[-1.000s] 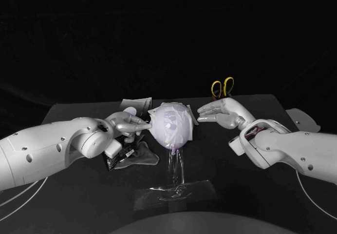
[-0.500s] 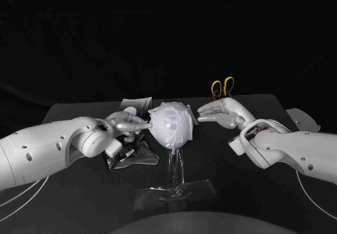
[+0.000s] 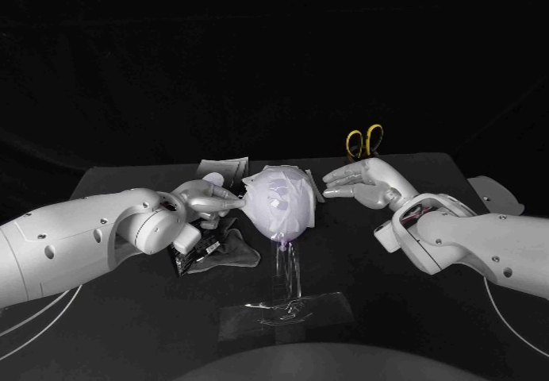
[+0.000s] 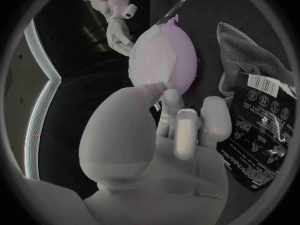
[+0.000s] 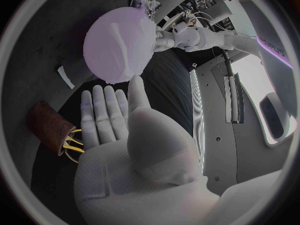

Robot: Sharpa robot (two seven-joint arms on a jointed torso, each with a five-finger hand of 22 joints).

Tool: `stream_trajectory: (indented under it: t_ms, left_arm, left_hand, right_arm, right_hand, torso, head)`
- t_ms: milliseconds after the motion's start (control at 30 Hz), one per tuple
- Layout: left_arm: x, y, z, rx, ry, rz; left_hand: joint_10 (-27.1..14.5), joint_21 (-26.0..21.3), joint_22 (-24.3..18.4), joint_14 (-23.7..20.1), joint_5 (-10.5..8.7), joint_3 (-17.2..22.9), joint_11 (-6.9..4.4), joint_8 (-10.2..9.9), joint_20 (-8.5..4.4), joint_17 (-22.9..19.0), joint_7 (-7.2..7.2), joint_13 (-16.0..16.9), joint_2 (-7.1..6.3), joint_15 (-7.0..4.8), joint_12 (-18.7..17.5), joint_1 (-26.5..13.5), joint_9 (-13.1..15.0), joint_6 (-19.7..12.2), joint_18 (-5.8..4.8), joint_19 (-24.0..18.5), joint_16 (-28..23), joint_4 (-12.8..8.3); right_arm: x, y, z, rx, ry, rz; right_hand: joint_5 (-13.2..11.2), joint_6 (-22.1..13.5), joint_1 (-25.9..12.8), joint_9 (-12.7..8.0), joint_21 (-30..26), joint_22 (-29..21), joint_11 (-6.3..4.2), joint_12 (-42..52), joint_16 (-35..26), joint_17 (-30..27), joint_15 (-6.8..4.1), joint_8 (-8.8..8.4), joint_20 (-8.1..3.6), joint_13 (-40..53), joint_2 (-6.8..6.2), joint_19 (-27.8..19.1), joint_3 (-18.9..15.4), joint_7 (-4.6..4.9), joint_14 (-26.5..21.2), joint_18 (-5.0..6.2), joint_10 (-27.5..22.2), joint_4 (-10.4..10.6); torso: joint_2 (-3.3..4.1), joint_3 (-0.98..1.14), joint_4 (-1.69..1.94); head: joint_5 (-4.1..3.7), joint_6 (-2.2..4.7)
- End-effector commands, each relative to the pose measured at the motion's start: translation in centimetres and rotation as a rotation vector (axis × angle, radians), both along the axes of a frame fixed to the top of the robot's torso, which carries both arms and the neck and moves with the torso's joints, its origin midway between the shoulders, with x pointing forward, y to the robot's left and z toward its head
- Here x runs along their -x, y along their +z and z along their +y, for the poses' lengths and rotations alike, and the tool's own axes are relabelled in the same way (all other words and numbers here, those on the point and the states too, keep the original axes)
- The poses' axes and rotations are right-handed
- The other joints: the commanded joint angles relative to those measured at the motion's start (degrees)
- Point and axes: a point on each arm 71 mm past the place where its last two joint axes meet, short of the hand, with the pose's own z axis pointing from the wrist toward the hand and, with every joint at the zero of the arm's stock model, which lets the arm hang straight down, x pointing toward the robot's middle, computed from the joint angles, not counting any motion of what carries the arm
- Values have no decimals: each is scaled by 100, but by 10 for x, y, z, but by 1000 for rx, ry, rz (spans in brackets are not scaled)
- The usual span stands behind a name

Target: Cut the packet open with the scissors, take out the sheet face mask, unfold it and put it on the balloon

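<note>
We find the white sheet face mask (image 3: 278,189) draped on the pale purple balloon (image 3: 285,227), left hand (image 3: 209,198) pinching its edge, right hand (image 3: 360,181) spread empty beside — we advise drawing it smooth gently, steadying the balloon.

Black table (image 3: 378,333), matte top, far edge straight; black backdrop (image 3: 274,71) behind, unlit, featureless

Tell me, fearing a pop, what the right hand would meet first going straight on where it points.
Probably the balloon, draped in the mask: the right hand points at its side across an open gap.
</note>
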Motion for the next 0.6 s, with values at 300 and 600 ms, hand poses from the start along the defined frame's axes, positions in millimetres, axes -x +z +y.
stream_trajectory:
  t_ms: [300, 600]
  left_arm:
    - [4, -7, 5, -141, 5, 73]
    - [7, -10, 5, -197, -37, 106]
  left_hand:
    - [348, 56, 57, 454, 112, 909, -273, 99, -39, 942, -10, 35, -66, -58, 27, -470, 804, -10, -106, 57, 43, -780]
    - [351, 57, 57, 454, 122, 939, -274, 104, -41, 940, -11, 38, -69, -60, 29, -498, 816, -7, -106, 58, 42, -814]
  right_arm:
    - [1, 1, 2, 2, 13, -16]
    - [1, 1, 2, 1, 14, -17]
  right_hand:
    - [12, 13, -75, -13, -17, -12, 18, 5, -45, -6, 17, -21, -11, 2, 58, 29, -137, 87, -12, 42, 13, -27]
    - [12, 13, -75, -13, -17, -12, 18, 5, -45, -6, 17, -21, -11, 2, 58, 29, -137, 87, -12, 42, 13, -27]
  torso:
    - [4, -2, -2]
    - [1, 0, -2]
  head:
    - [14, -8]
    - [20, -7]
